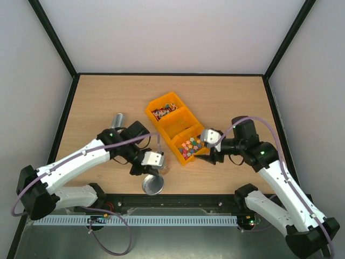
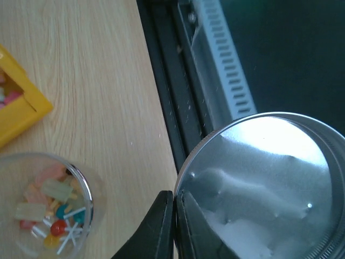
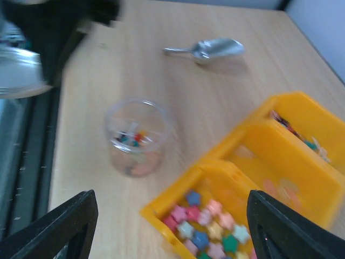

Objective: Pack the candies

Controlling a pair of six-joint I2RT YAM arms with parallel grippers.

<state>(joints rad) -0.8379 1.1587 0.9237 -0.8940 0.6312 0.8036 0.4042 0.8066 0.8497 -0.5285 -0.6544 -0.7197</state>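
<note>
The left claw (image 1: 155, 170) is clenching the rim of a round metal lid (image 1: 152, 184), its two dark fingers (image 2: 161, 229) pinching the edge together in the left wrist view. It is holding the lid over the near edge of the wooden surface (image 1: 108, 97), partly above the black rail (image 2: 172, 102) that is running along that edge. A clear jar (image 2: 86, 189) is standing upright on the surface just beside the lid, holding a small mix of pale pastel pieces and thin red and white bits. A yellow bin (image 1: 152, 108) with three compartments is lying at an angle in the middle of the surface. The candies (image 1: 164, 112), thin and mostly red and white, are sitting in its far compartment, while pastel star-shaped pieces (image 1: 190, 147) are filling the near one. Whether anything is lying in the middle compartment is hard to tell. The right claw (image 1: 204, 150) is hovering released beside the near compartment, its fingers (image 3: 64, 226) standing wide apart with nothing between them, and the bin's near corner and the jar are showing beyond them. A metal scoop (image 1: 117, 120) is lying on the surface to the left of the bin, well apart from the jar.
</note>
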